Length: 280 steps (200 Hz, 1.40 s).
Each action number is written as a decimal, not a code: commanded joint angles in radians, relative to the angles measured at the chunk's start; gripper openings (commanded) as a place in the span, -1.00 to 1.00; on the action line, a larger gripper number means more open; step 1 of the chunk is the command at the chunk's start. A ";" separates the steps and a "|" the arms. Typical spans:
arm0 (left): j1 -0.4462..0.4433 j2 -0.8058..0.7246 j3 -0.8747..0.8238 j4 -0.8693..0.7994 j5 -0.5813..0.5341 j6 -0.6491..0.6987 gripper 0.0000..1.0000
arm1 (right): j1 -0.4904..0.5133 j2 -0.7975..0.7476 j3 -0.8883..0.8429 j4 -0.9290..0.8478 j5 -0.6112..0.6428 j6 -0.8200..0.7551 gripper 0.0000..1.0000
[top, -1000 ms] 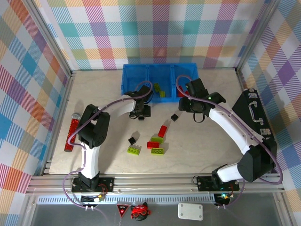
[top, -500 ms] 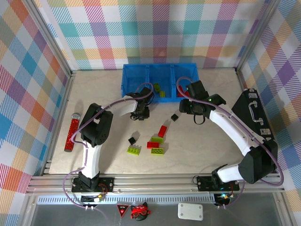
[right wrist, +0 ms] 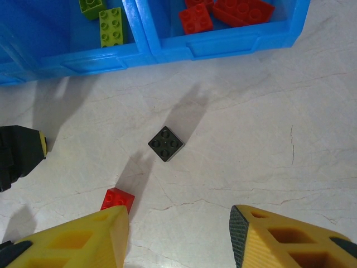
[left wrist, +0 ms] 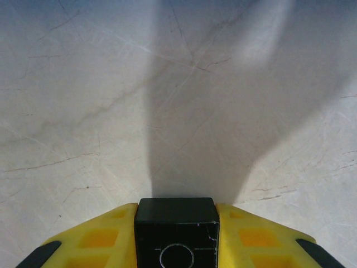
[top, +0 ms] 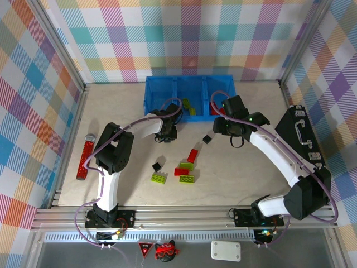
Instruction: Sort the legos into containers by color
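Observation:
My left gripper (top: 167, 134) (left wrist: 176, 207) is shut on a black lego (left wrist: 176, 237), low over the bare tabletop in front of the blue containers (top: 188, 79). My right gripper (top: 224, 127) (right wrist: 178, 223) stands open above the table, with nothing between its fingers. Just ahead of it lies another black lego (right wrist: 166, 143) (top: 207, 139), and a red lego (right wrist: 117, 199) (top: 193, 156) lies by its left finger. Lime legos (right wrist: 111, 26) sit in the middle compartment and red ones (right wrist: 234, 11) in the right one. More legos lie mid-table: black (top: 157, 166), lime (top: 158, 178), red (top: 181, 171).
A red glittery cylinder (top: 85, 157) lies at the table's left edge. A black case with a handle (top: 301, 137) stands along the right side. Checked walls close in the table on three sides.
My left gripper has closed on the black lego and moved slightly lower. The right arm has barely moved.

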 commanded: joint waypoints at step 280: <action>0.189 0.195 0.446 0.075 -0.109 0.193 -0.42 | -0.004 -0.031 0.038 -0.075 0.034 0.025 0.04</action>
